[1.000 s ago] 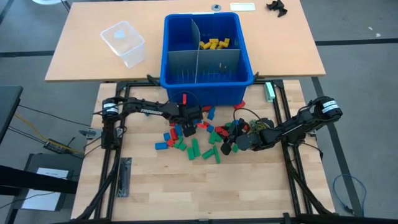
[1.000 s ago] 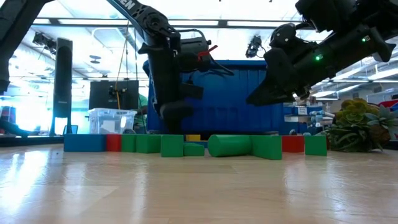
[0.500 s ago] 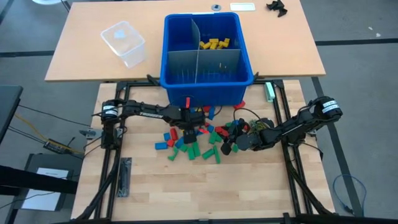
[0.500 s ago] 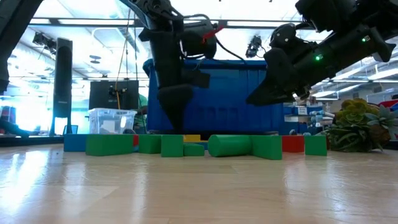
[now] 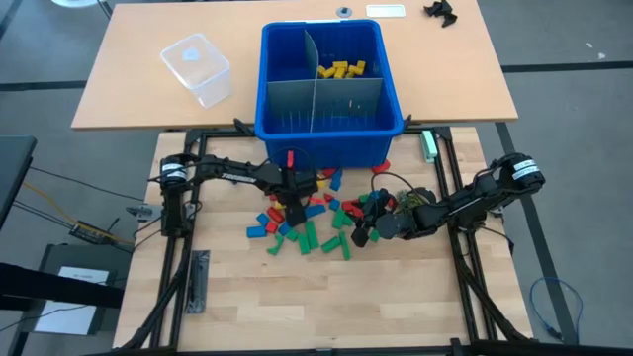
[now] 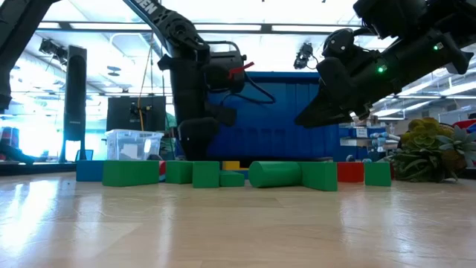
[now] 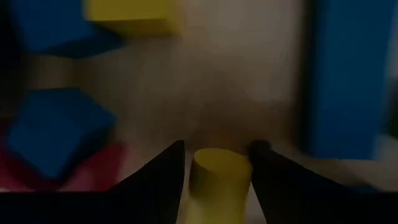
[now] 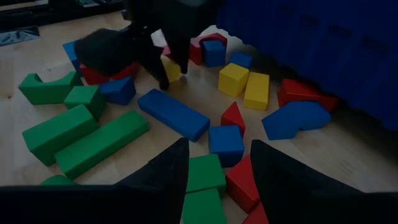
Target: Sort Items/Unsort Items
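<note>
My left hand [image 5: 297,203] hangs low over the heap of small toy blocks [image 5: 309,222] on the pale wooden tabletop [image 5: 297,297], just in front of the large blue plastic bin [image 5: 331,129]. Its two dark fingers [image 7: 155,180] are part open around a small yellow rounded block [image 7: 217,177], which sits between them, not yet gripped. I judge I am about to grip it to carry it up to the bin, where other yellow blocks [image 5: 342,69] already lie in the far right compartment behind the grey slotted divider sheets [image 5: 321,99].

My right hand [image 5: 361,232] waits above the right edge of the same heap, tilted down toward it. Its fingers [image 8: 158,180] stand part open with nothing between them. From there it looks across the blocks without getting in the left arm's way.

The blocks are thumb-sized pieces in red, yellow, green and blue: short bricks, longer bars, wedges and a few rounded shapes. They lie scattered and mixed, some touching, some apart, with the green bars [image 8: 78,140] toward the near side and two yellow bricks [image 8: 245,84] close to the bin wall.

A clear plastic tub [image 5: 196,67] stands well apart on the far tabletop, left of the bin.
</note>
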Controlling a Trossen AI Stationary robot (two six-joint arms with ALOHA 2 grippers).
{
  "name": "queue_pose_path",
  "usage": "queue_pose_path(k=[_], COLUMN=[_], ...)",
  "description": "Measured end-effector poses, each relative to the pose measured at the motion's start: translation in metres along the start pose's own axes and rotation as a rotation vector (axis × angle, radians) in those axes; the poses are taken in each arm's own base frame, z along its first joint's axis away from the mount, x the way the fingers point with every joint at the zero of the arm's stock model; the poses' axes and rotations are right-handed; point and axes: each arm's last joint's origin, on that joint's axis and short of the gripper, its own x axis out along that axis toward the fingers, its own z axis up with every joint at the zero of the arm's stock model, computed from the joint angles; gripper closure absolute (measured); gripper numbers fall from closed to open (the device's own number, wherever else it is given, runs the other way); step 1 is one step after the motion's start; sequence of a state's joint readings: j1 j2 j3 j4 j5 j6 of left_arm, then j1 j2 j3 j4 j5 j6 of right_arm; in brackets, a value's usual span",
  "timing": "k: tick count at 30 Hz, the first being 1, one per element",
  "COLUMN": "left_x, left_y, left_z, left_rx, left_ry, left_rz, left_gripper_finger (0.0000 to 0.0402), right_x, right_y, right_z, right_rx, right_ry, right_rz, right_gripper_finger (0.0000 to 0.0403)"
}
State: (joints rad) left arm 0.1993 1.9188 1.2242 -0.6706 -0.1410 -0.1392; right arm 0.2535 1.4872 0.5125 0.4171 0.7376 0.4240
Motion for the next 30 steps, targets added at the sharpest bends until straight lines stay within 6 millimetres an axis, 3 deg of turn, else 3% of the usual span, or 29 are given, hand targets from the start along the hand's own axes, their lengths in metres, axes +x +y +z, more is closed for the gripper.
queue_pose_path(k=[9, 14, 21, 24, 30], left_x=[0.001, 0.001, -0.005, -0.021, -0.082], left_y=[0.0, 0.0, -0.004, -0.012, -0.026], left_z=[-0.001, -0.004, 0.001, 0.009, 0.038], left_rx=[0.053, 0.06, 0.076, 0.101, 0.14], left_ry=[0.006, 0.038, 0.033, 0.005, -0.214], left_rz=[0.003, 0.006, 0.019, 0.012, -0.024], left_gripper_finger=[0.0223, 0.0264, 0.0264, 0.0264, 0.0264], right_x=[0.0, 0.0, 0.0, 0.0, 0.0], right_y=[0.0, 0.0, 0.0, 0.0, 0.0], right_z=[0.0, 0.0, 0.0, 0.0, 0.0], right_rx=[0.0, 0.0, -0.002, -0.004, -0.006], right_ry=[0.0, 0.0, 0.001, 0.004, 0.001], right_rz=[0.0, 0.0, -0.001, -0.002, -0.001], right_gripper_finger=[0.0232, 0.0232, 0.0232, 0.0232, 0.0232])
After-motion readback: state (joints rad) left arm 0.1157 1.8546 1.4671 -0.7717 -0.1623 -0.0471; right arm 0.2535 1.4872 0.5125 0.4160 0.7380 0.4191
